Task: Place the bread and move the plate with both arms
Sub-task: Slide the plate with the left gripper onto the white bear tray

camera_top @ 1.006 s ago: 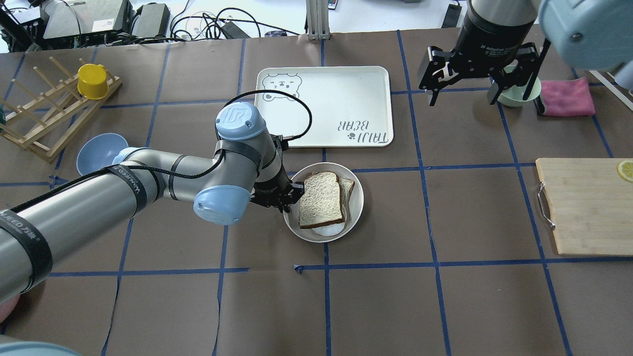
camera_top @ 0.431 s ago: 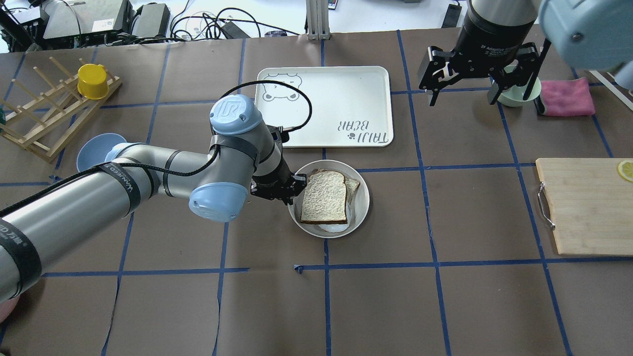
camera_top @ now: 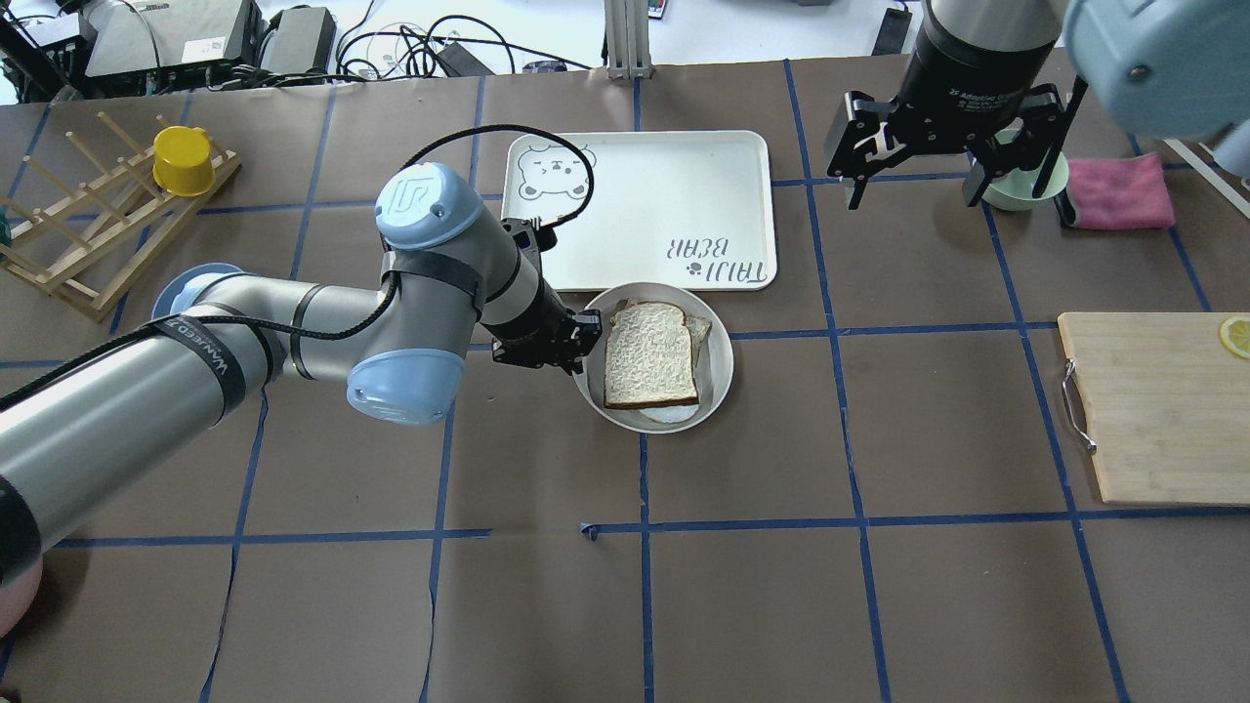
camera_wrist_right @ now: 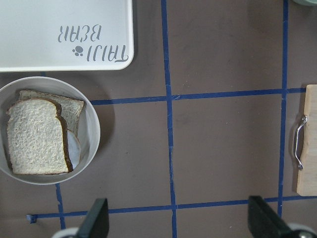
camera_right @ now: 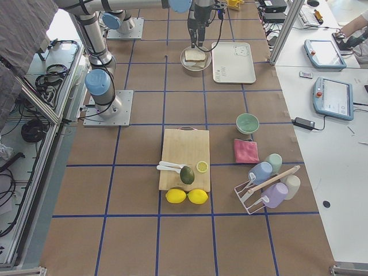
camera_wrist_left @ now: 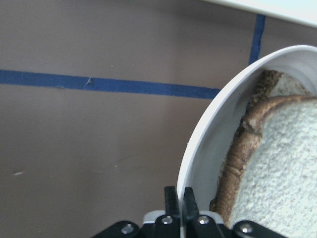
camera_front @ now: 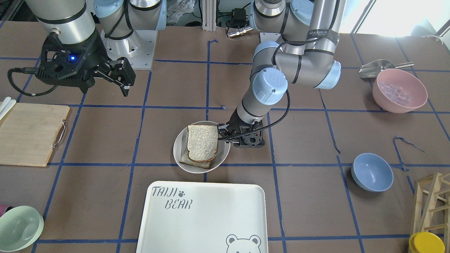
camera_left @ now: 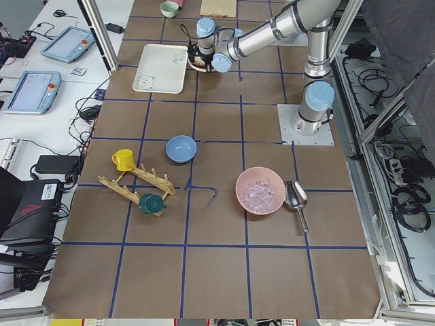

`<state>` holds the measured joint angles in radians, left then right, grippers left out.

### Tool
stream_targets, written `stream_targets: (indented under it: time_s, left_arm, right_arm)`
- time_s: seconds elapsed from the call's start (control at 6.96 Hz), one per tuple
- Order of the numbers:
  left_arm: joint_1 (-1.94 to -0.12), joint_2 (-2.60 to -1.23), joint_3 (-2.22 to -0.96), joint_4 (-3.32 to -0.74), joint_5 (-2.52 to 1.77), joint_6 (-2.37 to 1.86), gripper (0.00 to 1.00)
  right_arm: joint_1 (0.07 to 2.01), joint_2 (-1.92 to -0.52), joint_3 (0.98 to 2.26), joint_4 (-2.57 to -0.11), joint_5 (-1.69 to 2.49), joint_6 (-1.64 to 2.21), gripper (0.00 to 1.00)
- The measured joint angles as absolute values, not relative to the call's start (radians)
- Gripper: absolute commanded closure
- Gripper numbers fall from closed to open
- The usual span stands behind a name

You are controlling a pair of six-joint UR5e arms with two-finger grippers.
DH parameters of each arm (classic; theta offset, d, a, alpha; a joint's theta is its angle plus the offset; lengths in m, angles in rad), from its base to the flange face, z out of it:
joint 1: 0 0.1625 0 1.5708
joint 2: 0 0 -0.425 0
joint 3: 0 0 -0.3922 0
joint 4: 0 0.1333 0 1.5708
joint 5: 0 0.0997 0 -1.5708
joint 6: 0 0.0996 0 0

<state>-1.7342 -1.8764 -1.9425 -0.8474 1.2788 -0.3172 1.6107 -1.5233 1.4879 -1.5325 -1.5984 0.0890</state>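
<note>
Front-facing view: the left arm (camera_front: 270,82) reaches down to the plate (camera_front: 177,149), and its jaws meet the rim on the robot's left side. The right arm (camera_front: 59,17) is well apart. The step looks like carrying the loaded plate toward the tray (camera_front: 211,218). A pinch on one side of the rim would probably let the plate tip, so the move should be slow and level, with the free rim left clear for the other arm.

Overhead view: the plate (camera_top: 718,376) is just beside the tray's near edge. It cannot be told whether it rests on the counter (camera_top: 879,586) or is raised. The right jaws hang wide apart and empty.

Left wrist view: the left jaws are clamped on the plate's thin rim (camera_wrist_left: 213,139), one finger inside and one outside.

Right wrist view: the bread (camera_wrist_right: 37,136) is pale and round-topped with a thin brown crust. It lies flat in the plate, overlapping a smaller tanner slice (camera_wrist_right: 73,111).
</note>
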Motion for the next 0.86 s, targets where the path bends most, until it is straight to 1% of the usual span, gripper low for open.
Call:
stream_targets:
  time_s: [0.43, 0.86]
  left_arm:
    - [-1.675, -1.954, -1.805, -0.85, 1.199, -0.361, 1.0]
    - [-1.662, -2.153, -1.586, -0.851, 1.195, -0.386, 1.0]
  right_arm:
    - [1.611, -1.523, 1.488, -1.532, -1.598, 0.089, 0.0]
    - [1.611, -1.523, 1.488, -1.532, -1.598, 0.089, 0.0]
